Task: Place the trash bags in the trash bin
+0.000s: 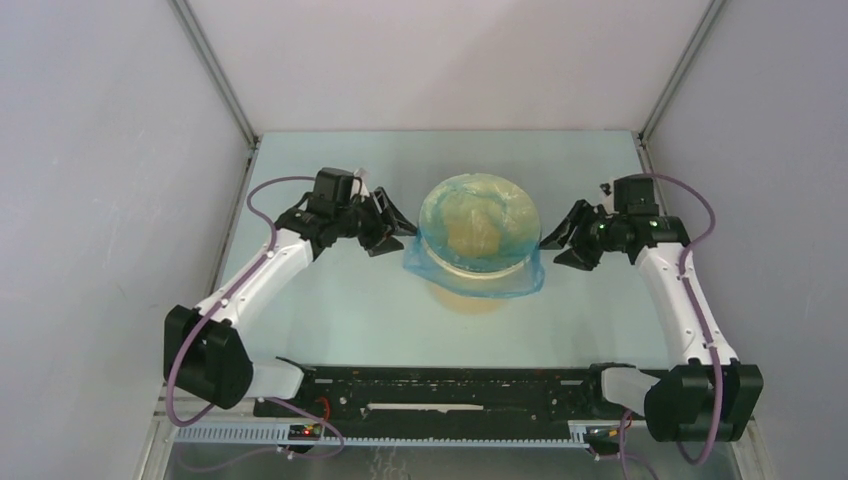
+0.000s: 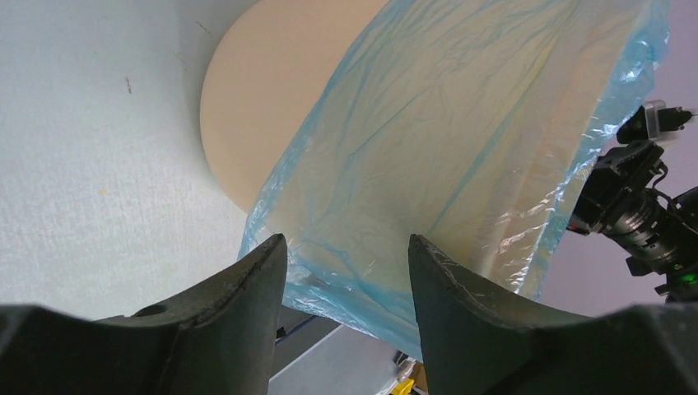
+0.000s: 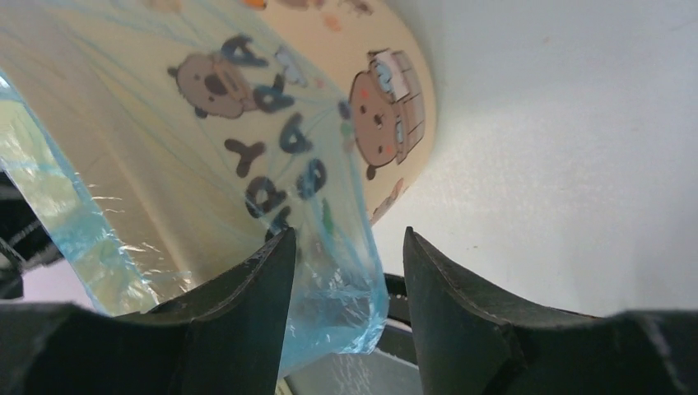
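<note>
The tan trash bin (image 1: 470, 296) stands in the middle of the table. The light-blue trash bag (image 1: 478, 232) lines it, pushed down inside and folded over the rim, with a skirt hanging outside. My left gripper (image 1: 394, 230) is open just left of the bin, the bag's skirt (image 2: 428, 164) between and beyond its fingers (image 2: 239, 304). My right gripper (image 1: 562, 240) is open just right of the bin, a corner of the bag (image 3: 337, 288) hanging between its fingers (image 3: 461, 304). The bin's wall (image 3: 387, 107) shows cartoon bears and letters in the right wrist view, plain wall (image 2: 263, 107) in the left.
Grey enclosure walls (image 1: 100, 150) rise on the left, back and right of the pale table (image 1: 330, 300). A black rail (image 1: 440, 390) with both arm bases runs along the near edge.
</note>
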